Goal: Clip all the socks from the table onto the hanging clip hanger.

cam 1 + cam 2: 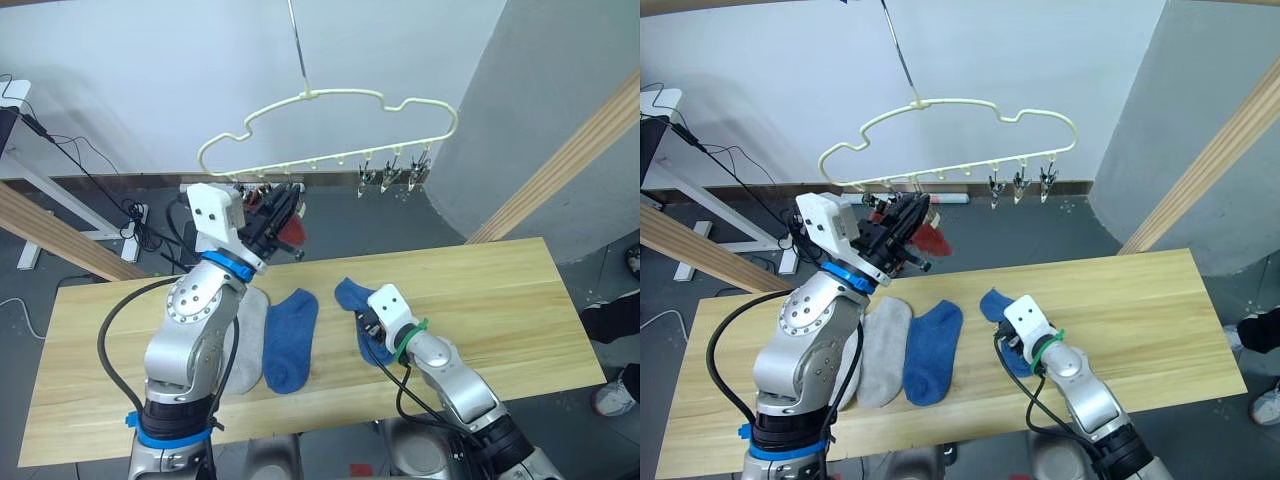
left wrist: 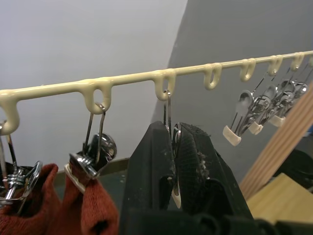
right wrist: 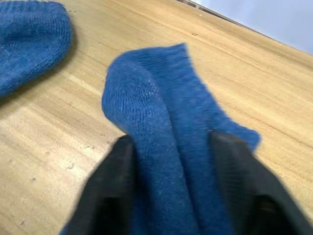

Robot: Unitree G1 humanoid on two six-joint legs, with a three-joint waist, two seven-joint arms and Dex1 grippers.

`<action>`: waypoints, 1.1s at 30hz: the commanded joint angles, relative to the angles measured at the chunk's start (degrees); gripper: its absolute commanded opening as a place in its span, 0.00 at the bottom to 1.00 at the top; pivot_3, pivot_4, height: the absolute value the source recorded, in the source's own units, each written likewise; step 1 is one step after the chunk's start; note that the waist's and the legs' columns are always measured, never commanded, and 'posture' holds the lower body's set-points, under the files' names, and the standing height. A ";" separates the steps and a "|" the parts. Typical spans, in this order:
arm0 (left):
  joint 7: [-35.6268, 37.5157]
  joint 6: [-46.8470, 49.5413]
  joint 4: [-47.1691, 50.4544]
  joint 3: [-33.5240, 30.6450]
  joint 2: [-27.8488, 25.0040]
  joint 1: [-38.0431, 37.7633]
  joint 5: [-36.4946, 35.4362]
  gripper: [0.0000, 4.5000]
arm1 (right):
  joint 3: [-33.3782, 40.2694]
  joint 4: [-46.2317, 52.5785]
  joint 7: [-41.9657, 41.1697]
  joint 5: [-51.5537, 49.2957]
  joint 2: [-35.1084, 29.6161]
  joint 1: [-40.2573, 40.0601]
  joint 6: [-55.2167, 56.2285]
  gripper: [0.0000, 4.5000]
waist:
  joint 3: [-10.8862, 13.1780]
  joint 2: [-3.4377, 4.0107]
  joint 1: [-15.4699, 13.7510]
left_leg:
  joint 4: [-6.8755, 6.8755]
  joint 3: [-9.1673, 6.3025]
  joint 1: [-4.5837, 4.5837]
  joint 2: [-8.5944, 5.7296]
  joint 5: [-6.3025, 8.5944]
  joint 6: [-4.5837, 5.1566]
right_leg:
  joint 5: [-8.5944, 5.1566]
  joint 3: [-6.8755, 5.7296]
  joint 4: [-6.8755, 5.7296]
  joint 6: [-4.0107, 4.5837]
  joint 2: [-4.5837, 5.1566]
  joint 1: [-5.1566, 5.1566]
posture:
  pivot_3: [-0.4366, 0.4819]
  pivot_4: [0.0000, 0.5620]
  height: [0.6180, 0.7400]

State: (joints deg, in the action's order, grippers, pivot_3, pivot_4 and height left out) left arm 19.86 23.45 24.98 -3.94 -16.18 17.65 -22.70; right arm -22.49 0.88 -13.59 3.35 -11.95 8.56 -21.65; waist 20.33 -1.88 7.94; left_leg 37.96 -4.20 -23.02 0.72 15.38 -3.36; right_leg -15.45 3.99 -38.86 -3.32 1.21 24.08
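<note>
Pincers split the work: the left pincer pinches a metal clip on the pale-yellow wavy wire hanger, beside 2 clipped rust-red socks; the right pincer is closing on a blue sock on the light wood surface. Below the hanger, 1 blue sock and grey socks remain.

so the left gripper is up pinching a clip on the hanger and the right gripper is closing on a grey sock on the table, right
Not quite: the sock in the right gripper is a blue sock, not grey, as the right wrist view shows. The rest holds: the left gripper is up at the clip hanger, pinching a clip, and the blue sock lies on the table.
</note>
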 commanded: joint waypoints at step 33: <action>-12.31 23.71 3.37 -12.76 -2.74 6.02 -39.50 0.02 | 6.30 22.75 -8.20 -11.38 6.74 5.92 1.21 0.00 | 0.01 0.01 -0.03 | -0.03 -0.11 -0.06 -0.01 0.01 -0.01 | 0.00 0.01 0.03 0.01 0.03 0.08 | 0.25 0.64 0.98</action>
State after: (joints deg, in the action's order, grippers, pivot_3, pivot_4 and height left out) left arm 7.49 48.22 26.34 -16.66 -18.49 23.84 -61.16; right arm -16.71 20.36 -21.37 -6.59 -5.82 14.20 -21.68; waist 20.34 -1.88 7.92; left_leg 37.93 -4.31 -23.08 0.71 15.39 -3.37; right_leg -15.44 4.00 -38.83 -3.31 1.24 24.16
